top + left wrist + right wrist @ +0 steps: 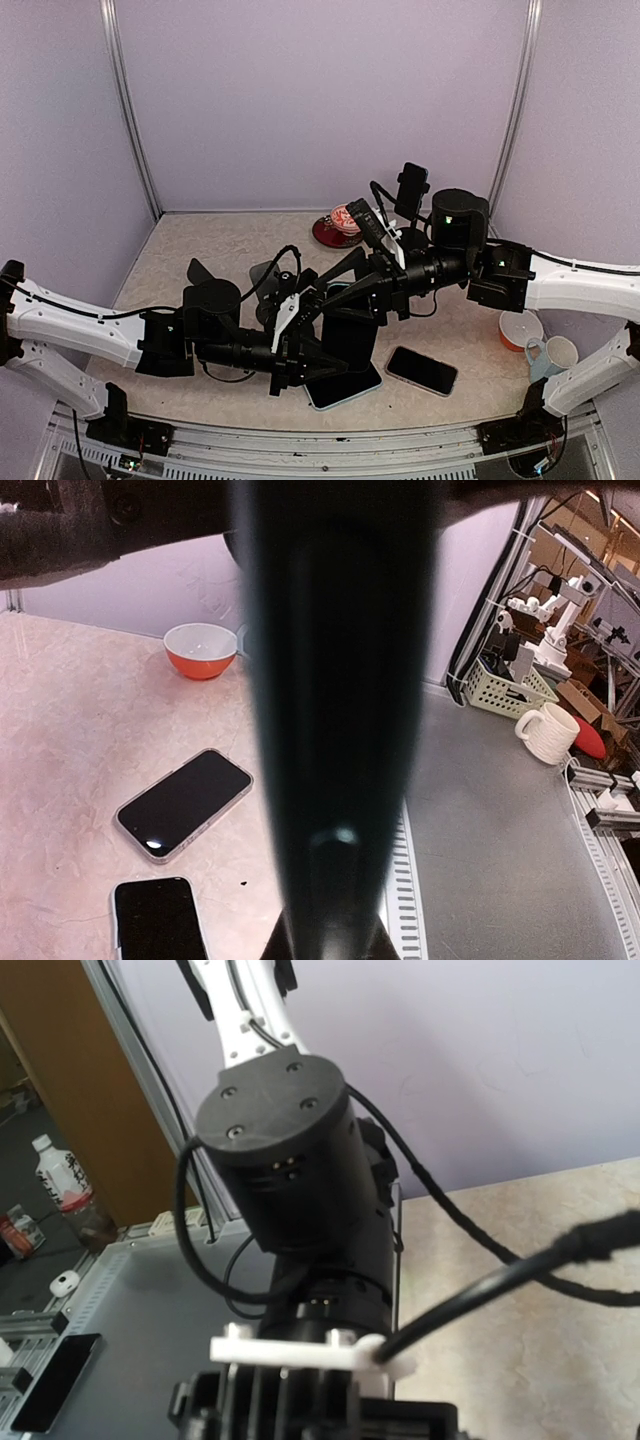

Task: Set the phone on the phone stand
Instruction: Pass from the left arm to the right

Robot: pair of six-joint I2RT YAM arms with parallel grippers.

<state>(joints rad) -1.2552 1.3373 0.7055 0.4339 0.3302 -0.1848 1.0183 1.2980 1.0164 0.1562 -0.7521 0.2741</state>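
A dark flat slab (350,338), apparently the phone, stands tilted at the table's middle. My left gripper (316,364) is shut on its lower left part. In the left wrist view it rises from the jaws as a broad blurred black band (335,730) and hides the fingers. My right gripper (347,292) holds the slab's top edge; its fingers are lost among black parts, and its wrist view shows only the left arm's wrist (290,1190). A black wedge (200,272) at the left may be the phone stand; I cannot tell.
A light-cased phone (345,388) lies flat under the slab and another phone (422,370) to its right. At the back, a phone (412,190) stands upright beside a red plate (335,232). An orange bowl (520,330) and white mug (558,352) sit far right.
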